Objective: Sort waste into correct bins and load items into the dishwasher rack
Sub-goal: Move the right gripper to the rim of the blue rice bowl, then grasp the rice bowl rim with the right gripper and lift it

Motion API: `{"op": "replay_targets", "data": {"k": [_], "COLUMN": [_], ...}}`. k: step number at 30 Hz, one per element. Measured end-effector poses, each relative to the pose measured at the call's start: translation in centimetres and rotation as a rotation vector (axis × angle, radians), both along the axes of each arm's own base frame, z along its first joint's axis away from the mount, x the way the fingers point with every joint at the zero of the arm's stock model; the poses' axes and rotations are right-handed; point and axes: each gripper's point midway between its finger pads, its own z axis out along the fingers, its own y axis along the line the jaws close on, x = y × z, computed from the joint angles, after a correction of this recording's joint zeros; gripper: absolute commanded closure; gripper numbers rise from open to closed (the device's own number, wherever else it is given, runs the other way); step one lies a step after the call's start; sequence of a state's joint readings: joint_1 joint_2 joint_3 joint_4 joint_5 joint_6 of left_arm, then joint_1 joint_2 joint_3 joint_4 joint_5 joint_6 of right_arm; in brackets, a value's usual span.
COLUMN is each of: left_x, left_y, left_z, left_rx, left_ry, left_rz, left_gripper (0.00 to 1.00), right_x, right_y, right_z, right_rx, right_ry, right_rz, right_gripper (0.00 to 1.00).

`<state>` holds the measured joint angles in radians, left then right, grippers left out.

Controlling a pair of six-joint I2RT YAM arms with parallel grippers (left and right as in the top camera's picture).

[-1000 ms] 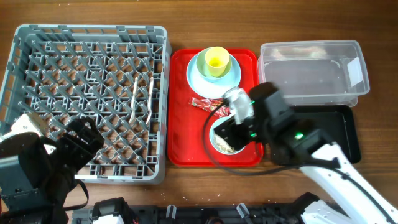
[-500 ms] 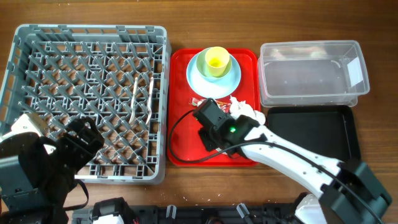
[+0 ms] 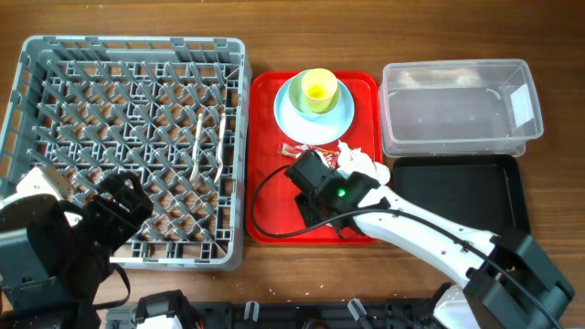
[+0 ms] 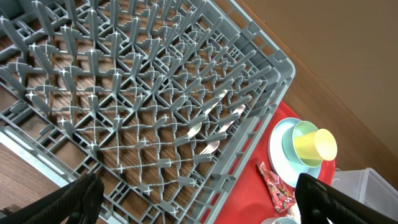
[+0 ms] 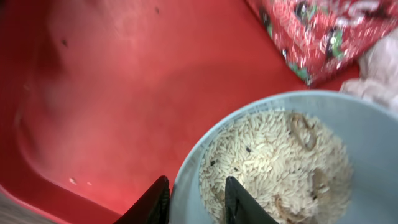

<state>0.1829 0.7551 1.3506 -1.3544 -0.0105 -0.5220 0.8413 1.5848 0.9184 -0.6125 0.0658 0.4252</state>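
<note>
From the overhead camera I count one dishwasher rack [image 3: 137, 44] filling the left of the frame, one red tray [image 3: 270, 187] in the middle, and two bins on the right. One is a clear tub [image 3: 452, 137] at the upper right and the other a black tray [image 3: 466, 196] just below it. All of these sit on the wooden bench [image 3: 274, 37].

Two white utensils [image 3: 197, 144] lie side by side in the rack, right of its centre; I cannot tell which is the fork and which the spoon. At the top of the red tray sits one light blue plate [image 3: 345, 114] with one green bowl [image 3: 316, 90] standing on it and one yellow cup in the bowl. Below the plate are one red wrapper [image 3: 297, 150] and, to its right, one crumpled white napkin [image 3: 358, 164].

My right hand [image 5: 196, 200] hangs over the lower middle of the red tray, and its arm hides the light blue bowl from above. On the right wrist camera the one light blue bowl [image 5: 367, 146] rests on the tray with rice scraps [image 5: 273, 155] inside. The two fingers [image 5: 155, 202] straddle its rim, one outside and one inside over the rice. I cannot tell whether they are pinching the wall. The wrapper lies at the upper right of that frame, near the bowl.

My left hand [image 4: 202, 202] sits at the lower left of the overhead frame, over the rack's lower left corner. It is released wide, with nothing between its fingers.
</note>
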Motion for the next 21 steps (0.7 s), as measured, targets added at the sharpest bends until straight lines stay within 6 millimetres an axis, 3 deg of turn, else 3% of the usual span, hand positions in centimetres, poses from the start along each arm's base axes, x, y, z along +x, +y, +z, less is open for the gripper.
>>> {"op": "replay_targets", "data": {"k": [4,10,21], "left_x": [0.0,0.0,0.0], "left_y": [0.0,0.0,0.0], "left_z": [0.0,0.0,0.0], "left_rx": [0.0,0.0,0.0], "left_ry": [0.0,0.0,0.0], "left_rz": [0.0,0.0,0.0], "left_gripper": [0.0,0.0,0.0], "right_x": [-1.2,-1.5,-1.8], "right_y": [-1.0,-1.3,-1.5], "right_z": [-1.3,-1.6,-1.7], "right_rx": [-0.027,-0.034,-0.045], "right_ry": [0.038,0.048,0.061], "right_rz": [0.005,0.009,0.01], "right_gripper": [0.71,0.87,0.86]}}
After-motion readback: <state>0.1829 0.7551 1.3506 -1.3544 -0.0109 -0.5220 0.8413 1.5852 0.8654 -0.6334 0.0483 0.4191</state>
